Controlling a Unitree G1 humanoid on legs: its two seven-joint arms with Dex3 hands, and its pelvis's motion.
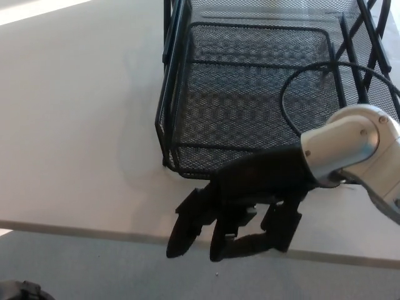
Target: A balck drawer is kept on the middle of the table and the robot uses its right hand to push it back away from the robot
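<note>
Black wire-mesh drawer (250, 94) sits on the pale, smooth table (75, 125), occupying the upper middle and right of the head view and running past the top edge of the picture. Its near front wall lies a little back from the table's near edge, and its left front corner is cut at an angle. The left side of the table is bare, with a bright strip of light across its far left corner. Below the near edge of the table, a grey floor (94, 269) shows along the bottom of the picture.

Further right, the robot's right hand (240, 209), black with thick fingers (184, 228), pushes against the front wall of the drawer near its middle, covering part of the lower rim. The fingers are loosely curled and hang downward over the table's near edge; they grip nothing, and the back of the hand lies toward the mesh. Behind the hand comes the silver rounded wrist joint (350, 144), entering from the right edge of the picture. A thin black cable (294, 84) loops up from the wrist over the drawer's mesh floor. Part of the left hand shows in the bottom left corner.
</note>
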